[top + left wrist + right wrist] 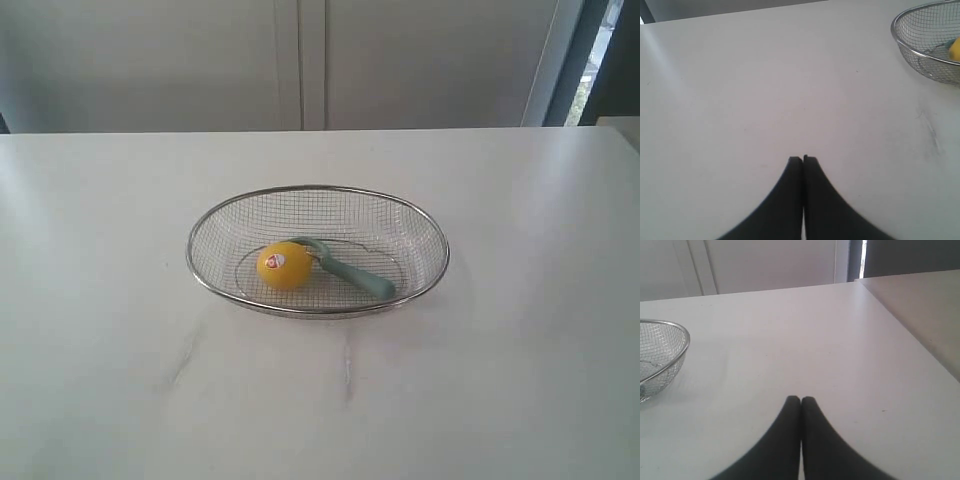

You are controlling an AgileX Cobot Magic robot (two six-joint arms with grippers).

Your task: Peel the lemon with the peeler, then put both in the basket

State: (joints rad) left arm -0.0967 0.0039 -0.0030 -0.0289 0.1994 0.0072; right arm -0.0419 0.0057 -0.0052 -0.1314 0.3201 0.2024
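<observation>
The basket (318,187) stands at the middle of the table (100,380). The lemon (284,266) lies in its left-near part, sticker facing near. The peeler (355,275) lies beside it, blade head touching the far-right side of the lemon. The long axis of the peeler runs from there to the handle end at right-near.

The left jaws are closed and hold nothing, well apart from the basket, over bare table. The right jaws are likewise closed and empty. Judged by position, the handle favours the right arm and the lemon the left.

The exterior view shows both items whole but neither arm. The left wrist view catches only part of the lemon and a bit of the peeler behind the rim. The right wrist view shows mesh and a bit of the peeler's handle.
</observation>
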